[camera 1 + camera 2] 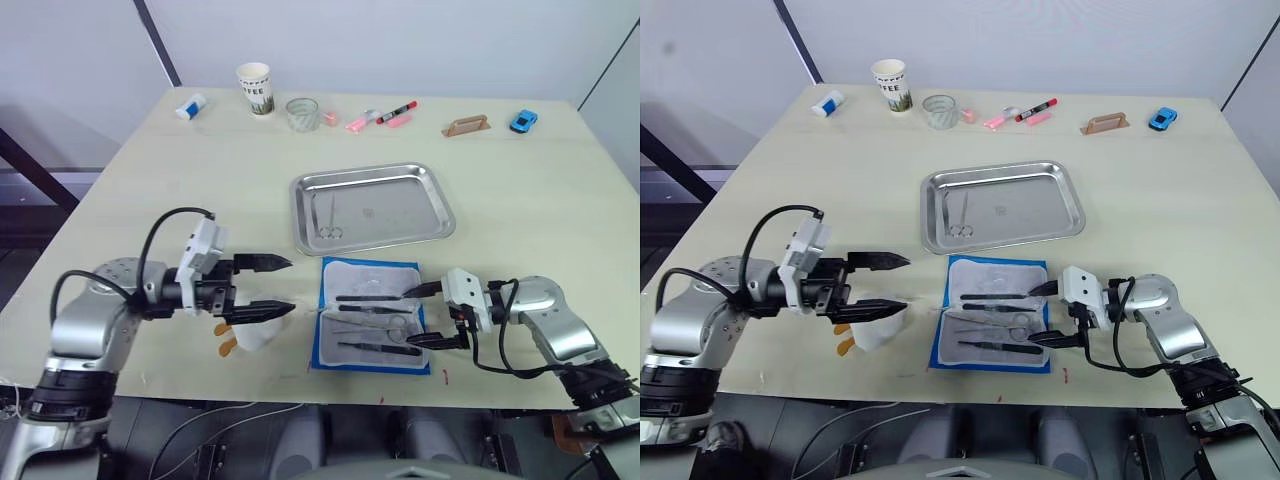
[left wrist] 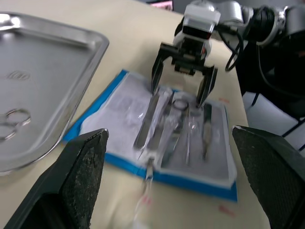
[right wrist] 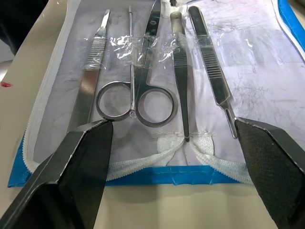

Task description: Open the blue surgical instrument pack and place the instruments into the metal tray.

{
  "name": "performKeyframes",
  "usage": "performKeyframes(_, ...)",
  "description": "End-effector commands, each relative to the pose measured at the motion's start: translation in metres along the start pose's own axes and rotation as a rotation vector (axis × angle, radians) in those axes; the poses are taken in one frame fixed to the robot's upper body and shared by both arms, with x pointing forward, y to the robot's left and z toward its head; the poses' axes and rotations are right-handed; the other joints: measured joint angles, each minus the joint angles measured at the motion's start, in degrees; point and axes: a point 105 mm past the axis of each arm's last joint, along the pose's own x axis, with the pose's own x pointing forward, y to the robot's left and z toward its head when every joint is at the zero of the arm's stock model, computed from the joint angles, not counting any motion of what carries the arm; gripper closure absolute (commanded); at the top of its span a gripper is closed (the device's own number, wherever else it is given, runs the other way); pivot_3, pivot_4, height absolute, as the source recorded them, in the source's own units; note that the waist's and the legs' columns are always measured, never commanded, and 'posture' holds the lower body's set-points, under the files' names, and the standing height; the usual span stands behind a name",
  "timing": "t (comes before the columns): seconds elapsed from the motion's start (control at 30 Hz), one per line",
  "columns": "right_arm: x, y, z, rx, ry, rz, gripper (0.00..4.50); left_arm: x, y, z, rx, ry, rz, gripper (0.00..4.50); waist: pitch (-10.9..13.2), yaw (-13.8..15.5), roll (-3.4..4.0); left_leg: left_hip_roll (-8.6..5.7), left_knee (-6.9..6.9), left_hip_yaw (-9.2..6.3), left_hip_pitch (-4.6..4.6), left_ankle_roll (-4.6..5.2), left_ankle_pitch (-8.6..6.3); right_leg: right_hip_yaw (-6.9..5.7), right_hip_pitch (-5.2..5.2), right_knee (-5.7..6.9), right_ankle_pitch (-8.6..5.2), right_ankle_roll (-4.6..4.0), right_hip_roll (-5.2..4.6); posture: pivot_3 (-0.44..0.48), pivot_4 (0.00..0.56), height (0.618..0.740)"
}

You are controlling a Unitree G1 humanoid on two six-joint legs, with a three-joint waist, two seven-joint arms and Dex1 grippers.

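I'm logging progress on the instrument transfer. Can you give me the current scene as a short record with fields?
pack: blue surgical instrument pack lies open on the table, near side of the metal tray
tray: metal tray holds one pair of scissors and another thin steel tool
instruments left in pack: scissors, tweezers and other thin steel tools under clear straps
right claw: right claw open, fingers at the pack's edge
left claw: left claw open, beside the pack, holding nothing
progress: most instruments not yet moved
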Motion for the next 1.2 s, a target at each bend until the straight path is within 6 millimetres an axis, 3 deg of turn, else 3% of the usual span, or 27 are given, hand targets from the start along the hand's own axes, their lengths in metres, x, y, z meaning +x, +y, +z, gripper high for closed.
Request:
performKeyframes(0.03,0.004,0.011,-0.016,0.061,0.041,0.032,0.10,-0.006,-0.001,0.004,0.052,0.028,-0.035,0.10,0.01,-0.02,0.02,0.00,0.00,0.01,0.00,0.00,0.00,0.00,-0.01,0.00,0.00,0.00,0.01,0.000,0.150,0.740)
performKeyframes(0.2,0.004,0.011,-0.016,0.067,0.040,0.025,0.10,0.005,0.003,0.006,0.125,0.076,-0.060,0.10,0.02,0.02,0.01,-0.02,0.00,0.01,-0.03,0.00,0.00,-0.01,0.00,0.00,0.00,0.00,0.02,0.000,0.150,0.740)
performKeyframes(0.33,0.004,0.011,-0.014,0.067,0.037,0.020,0.10,0.030,0.014,0.001,0.280,0.146,0.039,0.10,0.03,0.03,0.01,-0.04,0.01,0.02,-0.02,0.00,0.00,0.02,0.00,0.00,0.01,0.01,0.03,0.000,0.150,0.740)
performKeyframes(0.5,0.005,0.011,-0.014,0.054,0.043,0.022,0.10,0.057,0.010,-0.003,0.234,0.186,-0.003,0.10,0.04,0.00,0.00,-0.03,0.01,0.03,-0.05,0.00,0.00,0.05,-0.01,0.00,0.01,0.02,0.04,0.000,0.150,0.740)
performKeyframes(0.67,0.007,0.012,-0.013,0.056,0.042,0.027,0.10,0.074,0.021,-0.001,0.265,0.202,-0.032,0.10,0.03,0.07,-0.02,-0.04,0.06,0.00,-0.05,0.01,0.00,0.01,0.01,0.01,0.01,0.02,0.11,0.000,0.150,0.740)
performKeyframes(0.73,0.008,0.012,-0.013,0.056,0.042,0.025,0.10,0.079,0.022,-0.002,0.276,0.202,-0.059,0.61,0.05,-0.14,0.02,-0.05,0.05,0.03,-0.04,0.01,0.00,0.09,0.00,0.01,0.01,0.02,0.12,0.000,0.150,0.740)
performKeyframes(0.87,0.009,0.013,-0.013,0.061,0.040,0.020,0.10,0.084,0.022,-0.010,0.296,0.234,-0.106,2.28,0.05,-0.17,0.02,-0.03,0.05,0.01,-0.04,0.01,0.00,0.09,-0.01,-0.01,0.01,0.02,0.16,0.000,0.150,0.740)
performKeyframes(1.2,0.012,0.015,-0.013,0.068,0.036,0.012,0.10,0.102,0.027,-0.022,0.336,0.247,-0.123,2.28,0.06,-0.14,0.02,-0.03,0.06,0.01,-0.04,0.02,0.00,0.09,-0.01,0.01,0.01,0.02,0.16,0.000,0.150,0.740)
